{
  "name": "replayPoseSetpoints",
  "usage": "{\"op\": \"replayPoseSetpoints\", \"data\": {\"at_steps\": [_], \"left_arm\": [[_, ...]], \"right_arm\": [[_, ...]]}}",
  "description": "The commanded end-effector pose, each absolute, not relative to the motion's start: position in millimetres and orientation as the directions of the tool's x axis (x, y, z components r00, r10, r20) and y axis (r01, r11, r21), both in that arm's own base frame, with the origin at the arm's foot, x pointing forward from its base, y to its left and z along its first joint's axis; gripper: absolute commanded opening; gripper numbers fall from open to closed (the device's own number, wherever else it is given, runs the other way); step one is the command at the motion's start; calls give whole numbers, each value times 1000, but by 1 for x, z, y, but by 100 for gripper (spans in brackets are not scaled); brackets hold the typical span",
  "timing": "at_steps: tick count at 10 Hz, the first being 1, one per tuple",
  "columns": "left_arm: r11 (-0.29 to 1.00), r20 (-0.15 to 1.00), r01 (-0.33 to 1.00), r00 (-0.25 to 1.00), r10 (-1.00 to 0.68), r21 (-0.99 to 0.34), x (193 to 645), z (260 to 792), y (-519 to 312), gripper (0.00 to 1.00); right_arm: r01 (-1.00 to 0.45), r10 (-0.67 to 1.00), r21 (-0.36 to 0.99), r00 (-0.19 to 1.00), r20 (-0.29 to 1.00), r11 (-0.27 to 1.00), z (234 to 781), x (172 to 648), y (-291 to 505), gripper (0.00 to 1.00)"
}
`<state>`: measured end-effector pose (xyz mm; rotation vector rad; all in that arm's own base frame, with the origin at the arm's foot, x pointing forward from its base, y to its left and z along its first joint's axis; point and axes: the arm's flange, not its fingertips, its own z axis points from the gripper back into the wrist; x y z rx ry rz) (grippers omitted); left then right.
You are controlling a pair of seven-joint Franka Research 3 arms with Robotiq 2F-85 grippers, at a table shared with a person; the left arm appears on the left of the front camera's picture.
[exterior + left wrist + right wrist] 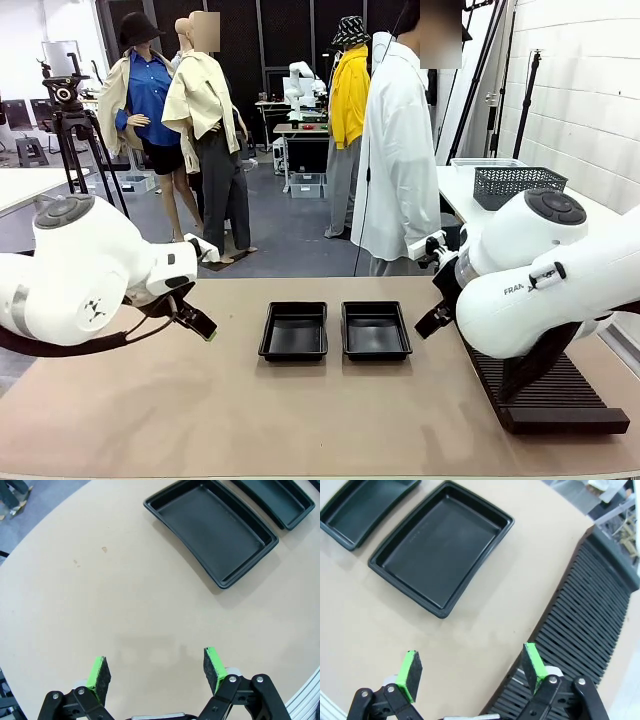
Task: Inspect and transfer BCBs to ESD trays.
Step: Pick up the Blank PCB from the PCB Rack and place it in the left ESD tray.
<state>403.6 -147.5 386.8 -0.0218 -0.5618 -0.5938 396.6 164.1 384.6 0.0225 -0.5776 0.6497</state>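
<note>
Left gripper (156, 656) is spread wide, pinching nothing, and hovers over the bare table (90, 595) near the left tray (215, 530). Right gripper (470, 651) is also spread and empty, above the inner edge of the slotted rack (590, 610), with the right tray (437, 550) beyond. Both are moving, off to the sides, so the trays are open to reach. The trays sit side by side mid-table, close but not touching, with nothing in them. Rack slots look bare. Circuit boards are probably yet to come.
</note>
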Motion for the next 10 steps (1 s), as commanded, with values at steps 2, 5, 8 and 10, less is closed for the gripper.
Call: {"op": "replayPoseSetpoints", "data": {"at_steps": [2,5,8,10], "left_arm": [[857,499,515,747,-439,-18,404,429,-116,98],[766,463,556,799,-385,-322,415,459,-73,98],[664,443,489,859,-255,-566,436,460,-19,98],[626,391,394,908,-151,-673,429,459,12,98]], "right_arm": [[-574,540,-76,706,458,815,433,398,143,100],[-602,510,216,781,361,769,480,417,107,100],[-572,417,550,820,391,609,503,431,60,100],[-495,345,717,866,362,490,495,431,18,100]]}}
